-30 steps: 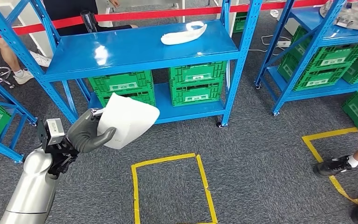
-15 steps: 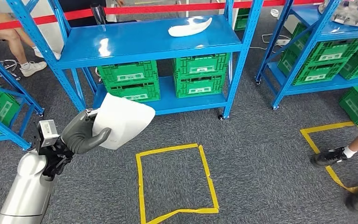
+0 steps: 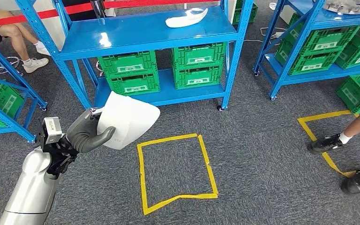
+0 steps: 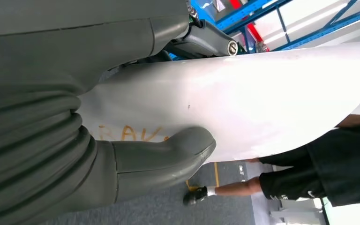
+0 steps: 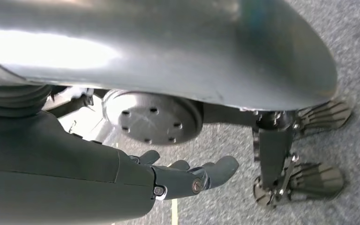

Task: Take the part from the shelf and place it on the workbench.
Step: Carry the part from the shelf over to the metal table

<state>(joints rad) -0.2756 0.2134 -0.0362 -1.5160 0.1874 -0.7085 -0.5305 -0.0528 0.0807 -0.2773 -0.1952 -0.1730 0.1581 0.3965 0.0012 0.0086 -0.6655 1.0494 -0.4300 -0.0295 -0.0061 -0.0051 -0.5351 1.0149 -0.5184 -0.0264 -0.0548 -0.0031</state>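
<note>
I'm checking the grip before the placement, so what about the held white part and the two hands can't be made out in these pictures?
- White curved sheet part: in the head view its gripped edge is behind the left hand.
- Orange lettering on the part, left wrist view: partly covered by the grey thumb, unreadable.
- Left hand's fingers behind the part: hidden by the sheet.
- Right hand, right wrist view: holds nothing; fingers partly hidden behind its own cover.
</note>
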